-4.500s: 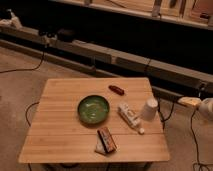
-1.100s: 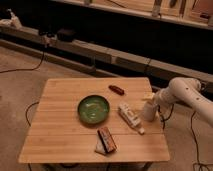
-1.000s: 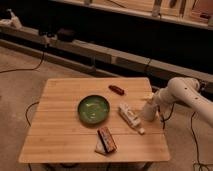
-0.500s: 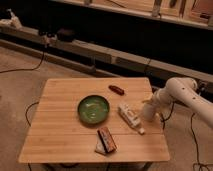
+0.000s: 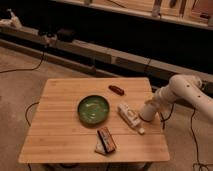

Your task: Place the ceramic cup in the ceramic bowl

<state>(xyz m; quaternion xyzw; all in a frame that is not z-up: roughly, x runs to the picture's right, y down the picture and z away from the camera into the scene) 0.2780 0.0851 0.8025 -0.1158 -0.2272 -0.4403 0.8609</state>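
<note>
The ceramic cup (image 5: pixel 146 113) is clenched by the gripper (image 5: pixel 149 108); the ceramic bowl (image 5: pixel 93 109) is seen well apart from it.

In the right middle of the frame, the gripper (image 5: pixel 149 108) is closed at the ceramic cup (image 5: pixel 147 115). Their whites blur together, so any grip can't be made out. The arm (image 5: pixel 187 90) runs off the right edge. Print on the white package (image 5: pixel 129 116) is unreadable, and the small red object (image 5: pixel 116 89) is too small to identify.
</note>
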